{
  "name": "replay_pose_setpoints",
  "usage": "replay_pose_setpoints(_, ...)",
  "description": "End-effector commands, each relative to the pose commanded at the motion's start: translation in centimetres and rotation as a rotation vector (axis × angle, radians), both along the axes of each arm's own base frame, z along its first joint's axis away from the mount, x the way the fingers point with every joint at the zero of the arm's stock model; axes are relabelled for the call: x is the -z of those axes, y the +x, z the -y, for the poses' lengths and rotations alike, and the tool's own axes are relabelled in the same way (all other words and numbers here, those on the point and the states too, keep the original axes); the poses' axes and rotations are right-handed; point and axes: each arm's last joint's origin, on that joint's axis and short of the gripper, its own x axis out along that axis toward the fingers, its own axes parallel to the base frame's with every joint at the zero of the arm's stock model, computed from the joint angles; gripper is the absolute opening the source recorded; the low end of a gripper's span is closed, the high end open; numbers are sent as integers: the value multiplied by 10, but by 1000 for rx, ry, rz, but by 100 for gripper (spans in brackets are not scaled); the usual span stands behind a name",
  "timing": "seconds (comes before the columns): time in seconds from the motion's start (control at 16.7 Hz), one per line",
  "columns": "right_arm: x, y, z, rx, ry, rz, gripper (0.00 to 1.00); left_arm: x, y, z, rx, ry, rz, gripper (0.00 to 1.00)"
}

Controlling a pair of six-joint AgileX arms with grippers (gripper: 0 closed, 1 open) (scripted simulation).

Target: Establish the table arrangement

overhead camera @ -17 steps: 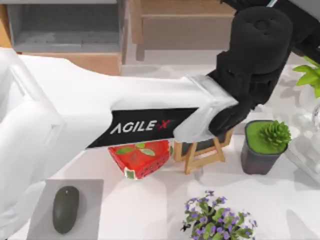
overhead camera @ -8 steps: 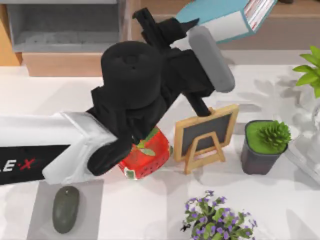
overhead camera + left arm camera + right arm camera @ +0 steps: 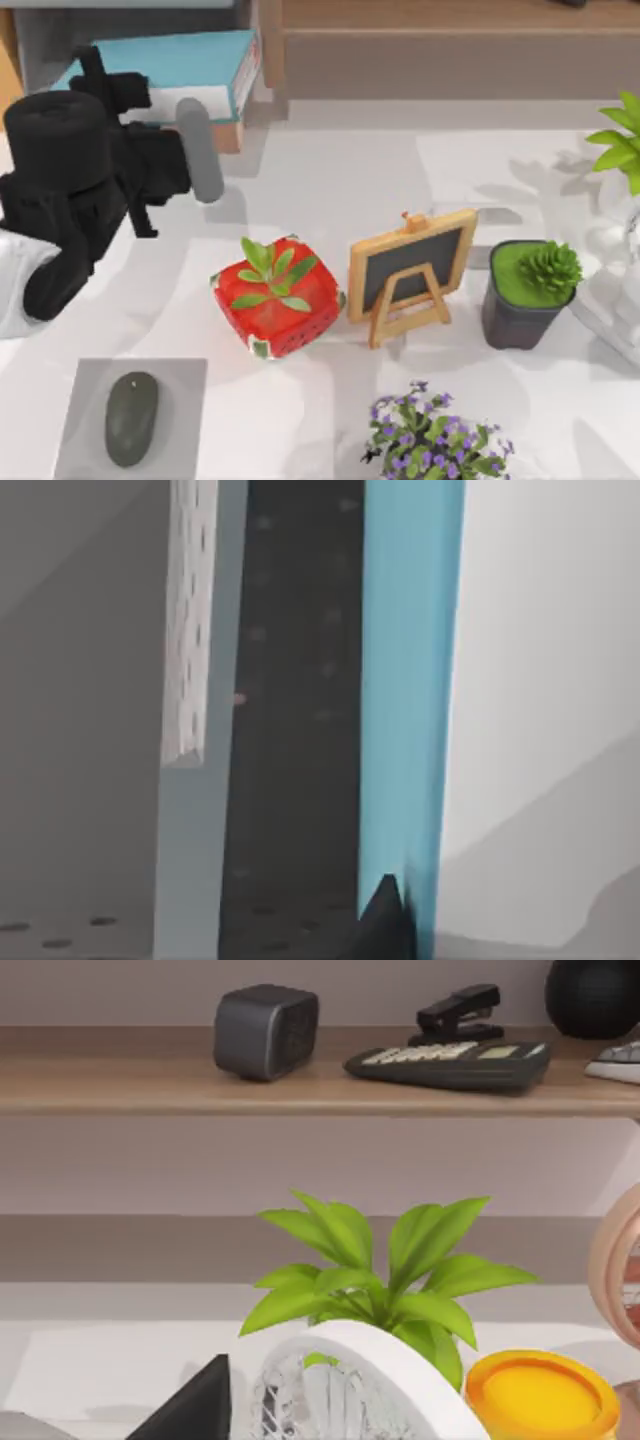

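Note:
The white table (image 3: 330, 190) spreads under everything. My left gripper (image 3: 185, 125) is at the back left, shut on a blue book (image 3: 190, 65) that lies flat at the grey shelf compartment (image 3: 40, 40). In the left wrist view the book's blue cover (image 3: 410, 680) and white page edge (image 3: 190, 630) stand close, with one black fingertip (image 3: 388, 925) against the cover. My right arm is parked off to the right.
Mid-table stand a red strawberry pot (image 3: 278, 305), a small chalkboard easel (image 3: 412, 265) and a succulent in a dark pot (image 3: 530, 290). Purple flowers (image 3: 430, 440) are at the front, a mouse (image 3: 132, 418) on a grey mat (image 3: 180, 395) front left. A leafy plant (image 3: 370, 1280) is at the right.
My left arm has swung from the right side across the table to the back left, carrying the blue book to the grey shelf compartment. The strawberry pot and easel are now uncovered.

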Motion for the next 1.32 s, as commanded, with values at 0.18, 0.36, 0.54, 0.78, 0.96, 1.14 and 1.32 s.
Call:
replay_pose_setpoints(0.18,0,0,0,0,0,0,100,11,25,-24,-46,84,7,0)
replay_pose_setpoints(0.36,0,0,0,0,0,0,100,14,33,-29,-53,103,10,0)
replay_pose_setpoints(0.54,0,0,0,0,0,0,100,14,33,-29,-53,103,10,0)
replay_pose_setpoints(0.78,0,0,0,0,0,0,100,15,41,-28,-52,105,11,0)
replay_pose_setpoints(0.96,0,0,0,0,0,0,100,16,53,-28,-53,104,14,0)
replay_pose_setpoints(1.14,0,0,0,0,0,0,100,18,63,-28,-53,103,10,0)
replay_pose_setpoints(1.32,0,0,0,0,0,0,100,18,63,-28,-53,103,10,0)
